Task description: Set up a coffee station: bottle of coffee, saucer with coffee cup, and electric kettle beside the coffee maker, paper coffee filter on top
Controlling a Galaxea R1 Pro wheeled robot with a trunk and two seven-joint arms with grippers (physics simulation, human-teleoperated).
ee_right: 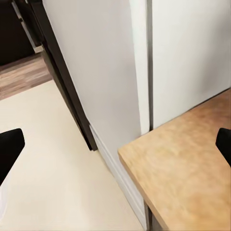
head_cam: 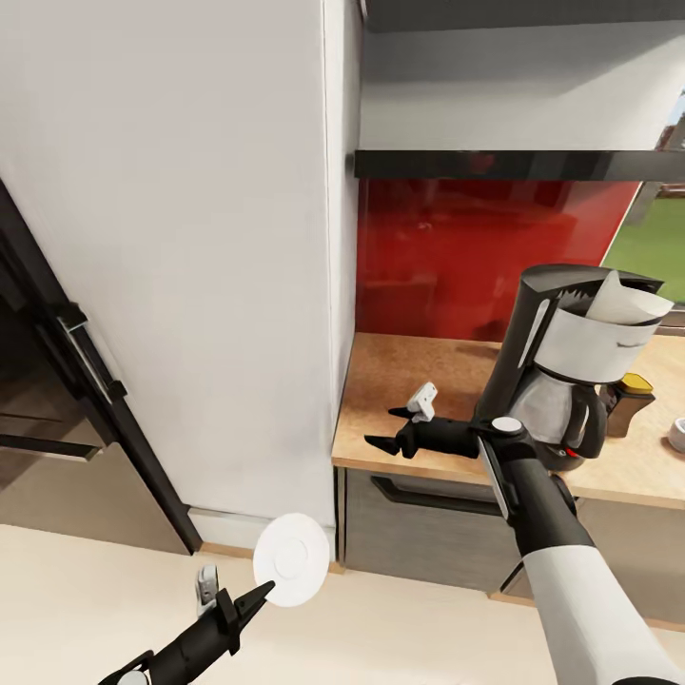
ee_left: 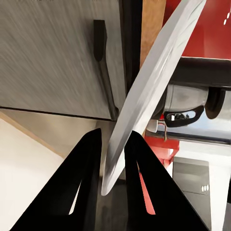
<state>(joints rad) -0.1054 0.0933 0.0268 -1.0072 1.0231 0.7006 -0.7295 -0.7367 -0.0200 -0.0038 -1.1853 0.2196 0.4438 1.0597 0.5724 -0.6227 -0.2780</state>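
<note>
My left gripper is shut on the rim of a white saucer, held low above the floor in front of the cabinet. In the left wrist view the saucer stands edge-on between the black fingers. The black coffee maker stands on the wooden countertop with a white paper filter on top. My right gripper hovers open over the counter's left end, left of the coffee maker, holding nothing. A white cup shows at the right edge.
A tall white cabinet flanks the counter's left end, with a dark oven front beyond it. A dark item with a yellow part stands behind the coffee maker. A drawer with a black handle sits under the counter.
</note>
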